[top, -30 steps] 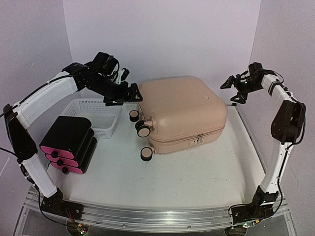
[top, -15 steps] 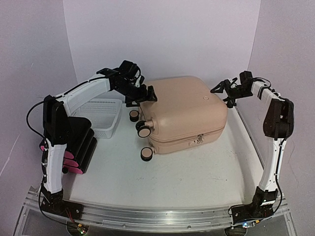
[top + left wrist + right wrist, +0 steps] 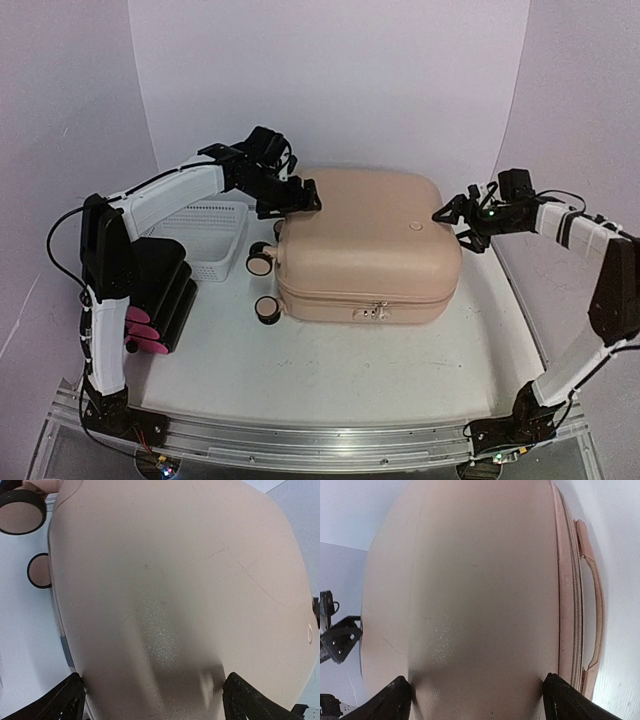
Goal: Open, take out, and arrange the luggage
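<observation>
Beige-pink luggage (image 3: 365, 245) lies shut; your left gripper (image 3: 295, 198) and right gripper (image 3: 455, 218) flank it, fingers spread.

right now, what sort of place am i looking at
Probably a robotics test bench: a left arm and right arm bolted to a metal rail at the table edge, a plain backdrop, and props like the luggage and a white mesh basket.

High rear overview — wrist close-ups of luggage (image 3: 365, 240)

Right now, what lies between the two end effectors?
The closed suitcase: in the top view, the left end effector and right end effector sit at its opposite ends.
</observation>
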Controlling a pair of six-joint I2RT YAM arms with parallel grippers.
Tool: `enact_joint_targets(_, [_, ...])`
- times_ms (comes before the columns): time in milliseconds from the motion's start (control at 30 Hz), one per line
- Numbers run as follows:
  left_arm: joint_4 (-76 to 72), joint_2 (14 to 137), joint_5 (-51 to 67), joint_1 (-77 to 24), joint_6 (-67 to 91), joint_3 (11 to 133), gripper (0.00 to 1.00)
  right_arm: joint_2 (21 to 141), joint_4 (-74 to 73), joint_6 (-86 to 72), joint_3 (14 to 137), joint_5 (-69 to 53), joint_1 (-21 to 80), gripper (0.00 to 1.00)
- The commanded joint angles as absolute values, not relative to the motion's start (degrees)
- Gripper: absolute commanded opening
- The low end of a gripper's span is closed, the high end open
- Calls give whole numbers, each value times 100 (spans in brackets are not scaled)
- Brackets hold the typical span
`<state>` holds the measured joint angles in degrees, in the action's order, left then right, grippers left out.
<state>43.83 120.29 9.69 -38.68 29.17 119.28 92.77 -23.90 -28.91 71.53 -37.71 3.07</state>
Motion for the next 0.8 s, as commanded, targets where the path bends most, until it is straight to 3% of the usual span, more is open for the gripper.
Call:
enact_joint_targets(0, [4568, 12162, 1527, -4440, 2733, 11567, 96, 8291, -3225, -3280, 5949, -4573, 1462, 91])
enact_joint_targets(200, [4580, 12775, 1936, -4074, 2405, 12539, 97, 7302, -3183, -3487, 5264, -4067, 1554, 95])
enact_joint_targets(400, [5062, 12782, 1803, -3964, 1919, 13284, 99, 7188, -4478, -2751, 5762, -3881, 1567, 96])
enact_joint_targets(600, [5624, 11484, 776, -3963, 1368, 12736, 100, 6852, -5265, -2325, 5995, -3373, 1567, 97])
enact_joint_targets(767, [5618, 9929, 807, -3997, 1705, 11298, 99, 6628, -6063, -2064, 6266, -2785, 1585, 96])
